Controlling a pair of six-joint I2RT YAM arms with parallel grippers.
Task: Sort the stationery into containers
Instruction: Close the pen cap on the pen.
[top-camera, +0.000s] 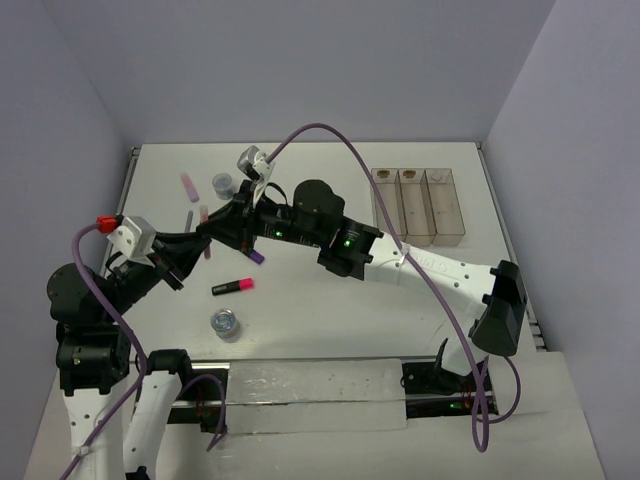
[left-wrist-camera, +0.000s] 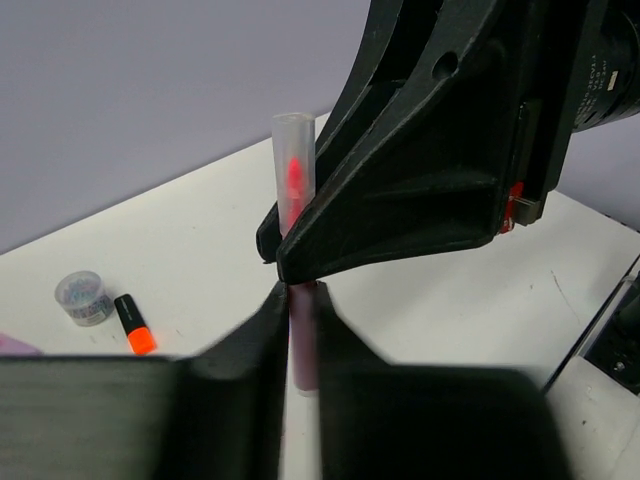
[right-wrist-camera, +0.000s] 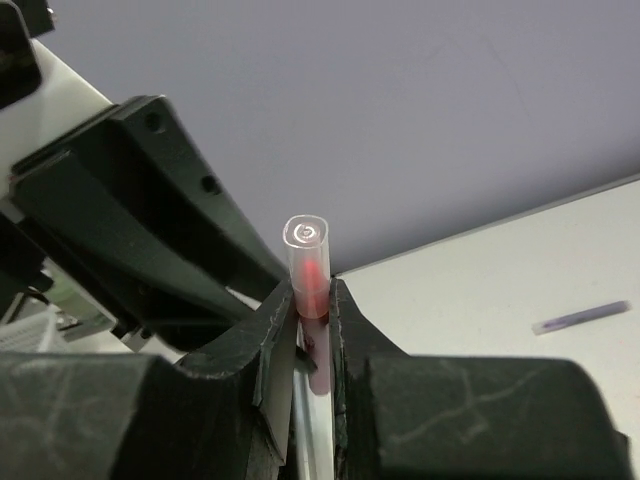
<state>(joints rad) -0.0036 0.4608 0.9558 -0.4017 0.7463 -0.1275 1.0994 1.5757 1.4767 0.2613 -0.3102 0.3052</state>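
Both grippers are shut on one thin pink pen with a clear cap (left-wrist-camera: 292, 175), held above the table's left side (top-camera: 204, 213). In the left wrist view my left gripper (left-wrist-camera: 302, 296) pinches the pen's lower shaft, and the right gripper's black fingers close just above. In the right wrist view my right gripper (right-wrist-camera: 312, 296) clamps the pen (right-wrist-camera: 309, 262) below its cap. The two grippers meet in the top view, left (top-camera: 198, 242) and right (top-camera: 222, 226). The three joined clear bins (top-camera: 418, 205) stand at the far right.
On the table lie a pink-ended highlighter (top-camera: 232, 287), a purple-ended highlighter (top-camera: 256, 257), an orange-ended highlighter (left-wrist-camera: 134, 324), two clear pots (top-camera: 222, 183) (top-camera: 225, 323), a pale pink block (top-camera: 186, 184) and a thin grey stick (top-camera: 189, 219).
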